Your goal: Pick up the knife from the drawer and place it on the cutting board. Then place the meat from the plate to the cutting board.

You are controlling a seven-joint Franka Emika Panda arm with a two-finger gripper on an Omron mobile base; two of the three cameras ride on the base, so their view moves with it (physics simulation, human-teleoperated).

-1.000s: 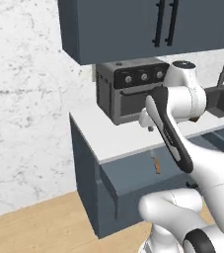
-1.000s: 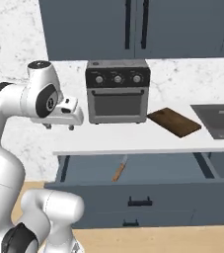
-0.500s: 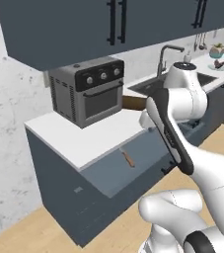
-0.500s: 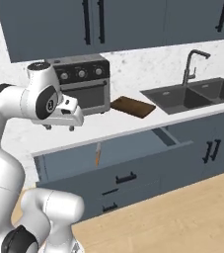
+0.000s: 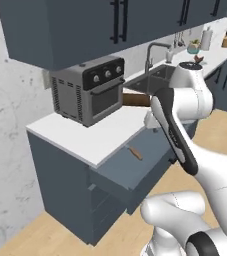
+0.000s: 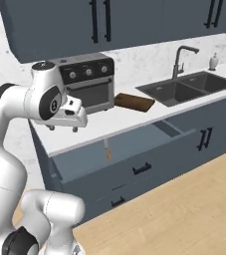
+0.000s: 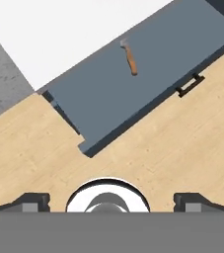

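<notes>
The white arm bends at its elbow, its hand held level over the tabletop's (image 6: 109, 124) front edge. The gripper (image 7: 111, 200) points straight down, high above the tabletop, jaws spread wide and empty.

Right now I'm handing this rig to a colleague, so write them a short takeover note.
Tool: open, holding nothing, up above the open drawer.
Knife: lying flat in the drawer, wooden handle, untouched.
Cutting board: on the counter between the toaster oven and the sink, nothing on it.
Meat and plate: on the far counter, past the sink.
Done: the drawer is open.
Left: pick up the knife, put it on the board, then move the meat there.
</notes>
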